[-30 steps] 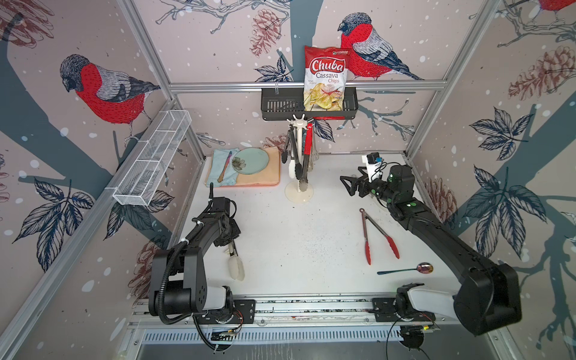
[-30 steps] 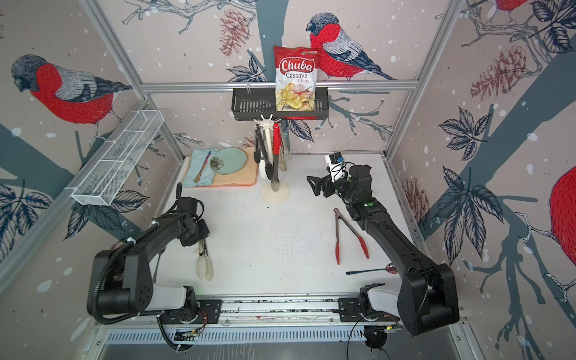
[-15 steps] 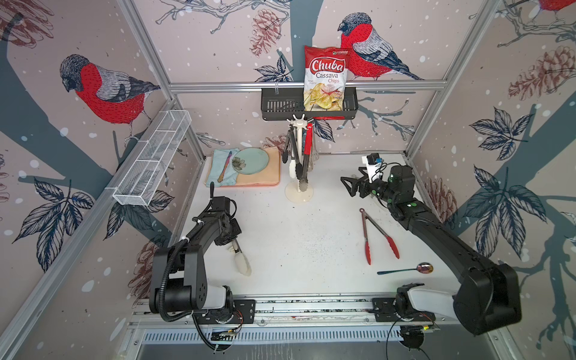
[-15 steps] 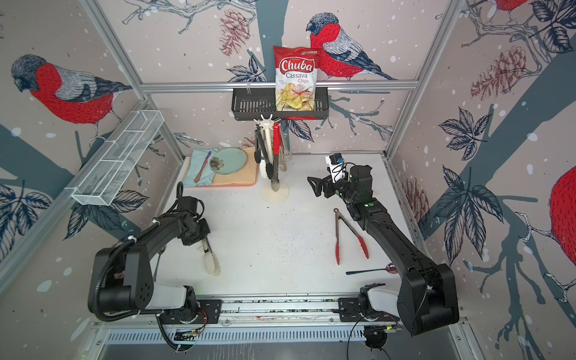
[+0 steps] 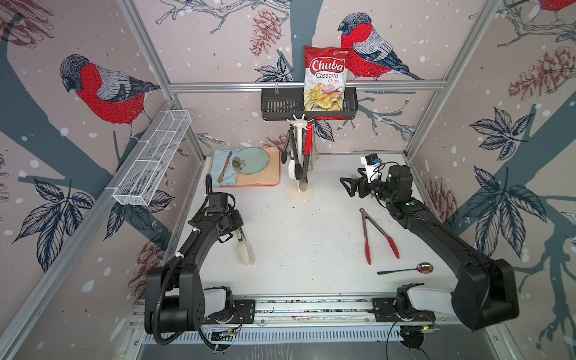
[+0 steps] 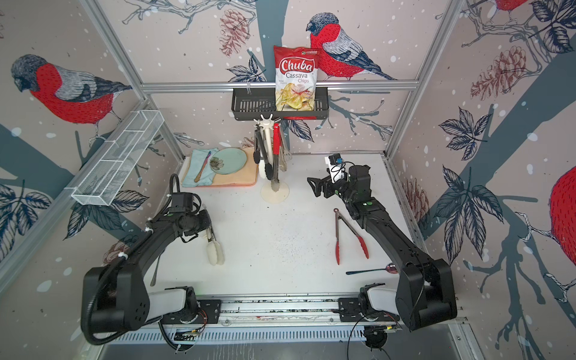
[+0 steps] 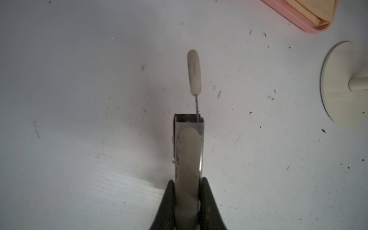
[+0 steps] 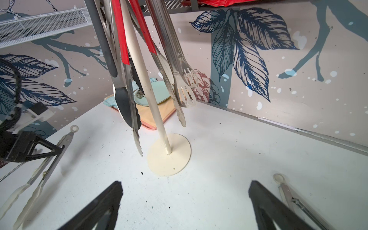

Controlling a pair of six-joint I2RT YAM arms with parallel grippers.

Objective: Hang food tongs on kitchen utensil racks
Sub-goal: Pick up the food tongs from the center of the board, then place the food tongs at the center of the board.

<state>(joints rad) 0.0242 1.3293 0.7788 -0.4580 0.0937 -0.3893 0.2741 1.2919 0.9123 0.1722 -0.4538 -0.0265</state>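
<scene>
Left gripper [image 7: 188, 184] clamps white-tipped steel tongs [image 5: 246, 253].
Right gripper [image 8: 185, 186] gapes wide near the cream rack [image 5: 299, 195].

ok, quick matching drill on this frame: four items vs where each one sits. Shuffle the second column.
1. white-tipped steel tongs
2. red-tipped steel tongs
3. red-handled steel tongs
4. red-and-white chips bag

A. in the black slotted basket
B. hung on the cream-white pole rack
C. clamped in the left end effector
D. loose on the white table

Pairs: 1-C, 2-D, 3-B, 4-A
</scene>
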